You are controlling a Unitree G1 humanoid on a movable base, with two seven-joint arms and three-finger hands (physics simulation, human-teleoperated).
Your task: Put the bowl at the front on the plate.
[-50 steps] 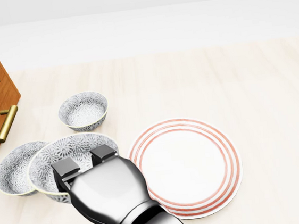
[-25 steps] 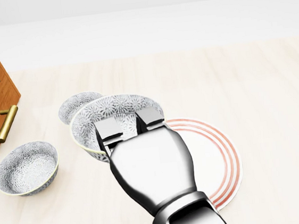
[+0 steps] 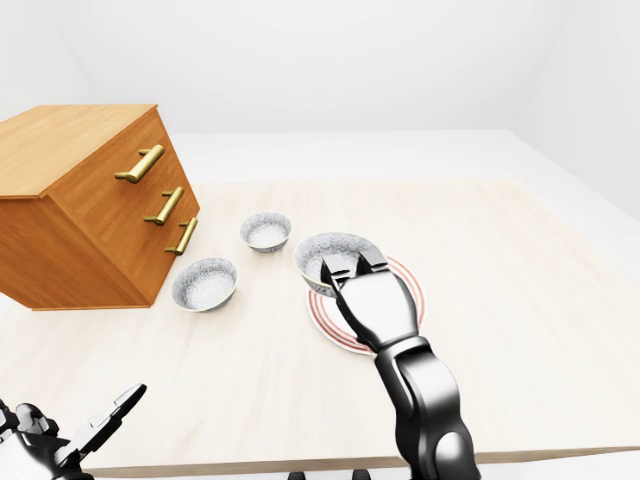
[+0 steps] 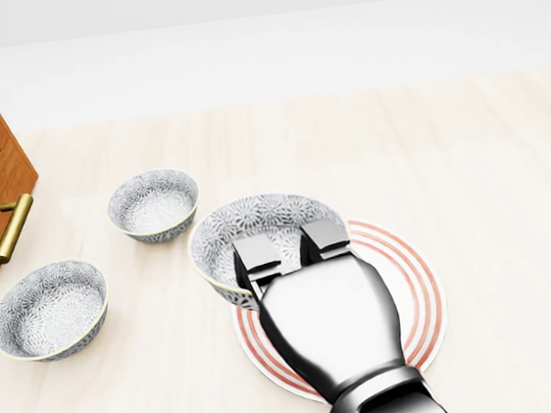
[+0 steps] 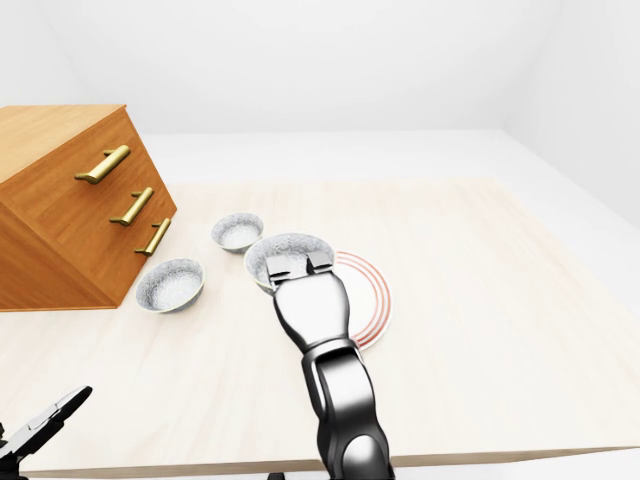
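My right hand (image 4: 289, 245) is shut on the near rim of a grey patterned bowl (image 4: 257, 220), two fingers (image 4: 258, 255) hooked inside it. The bowl tilts slightly and sits over the upper left edge of the white plate with red rings (image 4: 417, 290); whether it touches the plate I cannot tell. The hand and forearm cover the middle of the plate. My left hand (image 3: 75, 432) shows at the bottom left of the left-eye view, fingers spread, holding nothing.
Two more patterned bowls stand left of the plate: one (image 4: 154, 205) higher up, one (image 4: 50, 309) lower left. A wooden drawer chest with brass handles (image 3: 90, 200) stands at the left. The table's near edge (image 3: 300, 462) runs along the bottom.
The right hand has carried the bowl from beside the lower left bowl, up and rightward, and now down toward the plate's left edge. The other two bowls have stayed put.
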